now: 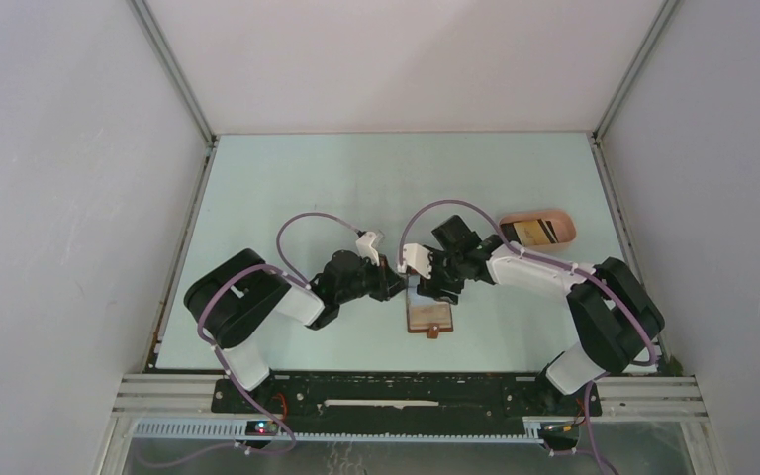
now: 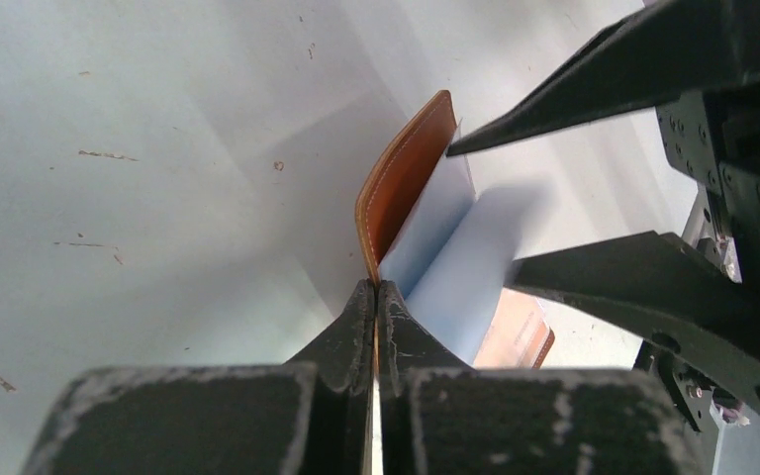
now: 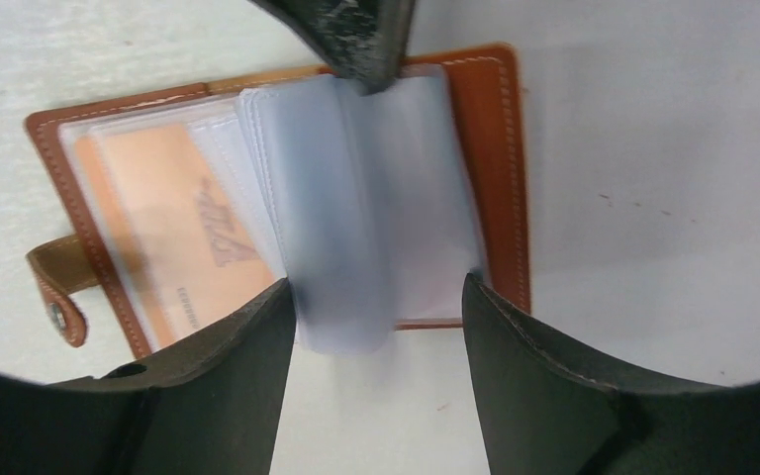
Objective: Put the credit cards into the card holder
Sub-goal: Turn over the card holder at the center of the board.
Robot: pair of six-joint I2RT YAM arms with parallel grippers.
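The reddish-brown card holder (image 1: pixel 427 315) lies open mid-table, its snap tab (image 1: pixel 433 332) toward the near side. In the right wrist view its leather cover (image 3: pixel 500 178) shows with clear plastic sleeves (image 3: pixel 356 228) and a tan card (image 3: pixel 173 237) in the left sleeve. My left gripper (image 2: pixel 376 289) is shut on the edge of the cover (image 2: pixel 411 168), holding that flap raised. My right gripper (image 3: pixel 376 332) is open just above the holder, with a raised sleeve leaf between its fingers. More credit cards (image 1: pixel 534 232), dark and tan, lie in a pink tray.
The pink oval tray (image 1: pixel 564 226) sits to the back right of the holder. Both arms meet over the holder at mid-table (image 1: pixel 411 282). White walls enclose the pale table (image 1: pixel 287 188) on three sides.
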